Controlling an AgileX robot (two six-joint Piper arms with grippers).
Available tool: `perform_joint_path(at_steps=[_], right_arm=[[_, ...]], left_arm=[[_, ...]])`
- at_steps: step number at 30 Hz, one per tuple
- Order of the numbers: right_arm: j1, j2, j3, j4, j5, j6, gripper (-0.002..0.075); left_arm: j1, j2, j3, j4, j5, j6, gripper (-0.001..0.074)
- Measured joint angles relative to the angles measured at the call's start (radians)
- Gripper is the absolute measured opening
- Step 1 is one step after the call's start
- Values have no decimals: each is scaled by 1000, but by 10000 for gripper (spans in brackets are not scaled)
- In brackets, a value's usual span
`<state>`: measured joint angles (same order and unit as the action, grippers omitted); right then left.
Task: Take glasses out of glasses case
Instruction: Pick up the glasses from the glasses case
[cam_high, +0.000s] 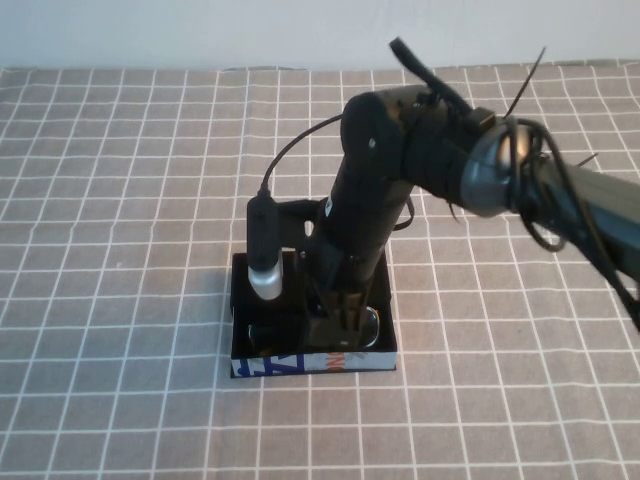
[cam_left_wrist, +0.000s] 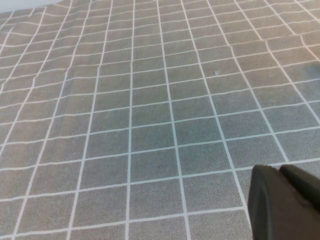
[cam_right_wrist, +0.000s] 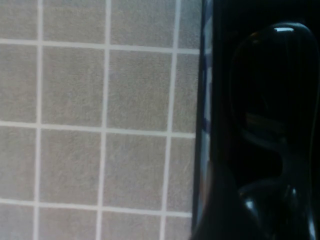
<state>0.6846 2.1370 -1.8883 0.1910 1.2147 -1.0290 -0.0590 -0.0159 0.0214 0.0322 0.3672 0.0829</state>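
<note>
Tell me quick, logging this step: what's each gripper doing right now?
Left gripper: off over bare tablecloth, holding nothing visible.
Right gripper: above the glasses case, over the glasses; grip cannot be told.

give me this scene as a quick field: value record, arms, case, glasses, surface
right gripper: above the glasses case, fingers hidden
left gripper: over bare cloth, away from the case
glasses case: black box, open, printed front edge toward the high camera
glasses: inside the case, dark glossy lens showing
tablecloth: grey with white grid
task state: glasses not yet out
</note>
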Motion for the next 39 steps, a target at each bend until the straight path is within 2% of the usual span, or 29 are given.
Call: perform_joint_path(at_steps=[14, 39], right_arm=[[0, 54, -15, -22, -68, -23, 320], [0, 72, -16, -32, -80, -50, 309]], left_arm=[[0, 0, 0, 0, 0, 0, -4], [0, 0, 0, 0, 0, 0, -4]])
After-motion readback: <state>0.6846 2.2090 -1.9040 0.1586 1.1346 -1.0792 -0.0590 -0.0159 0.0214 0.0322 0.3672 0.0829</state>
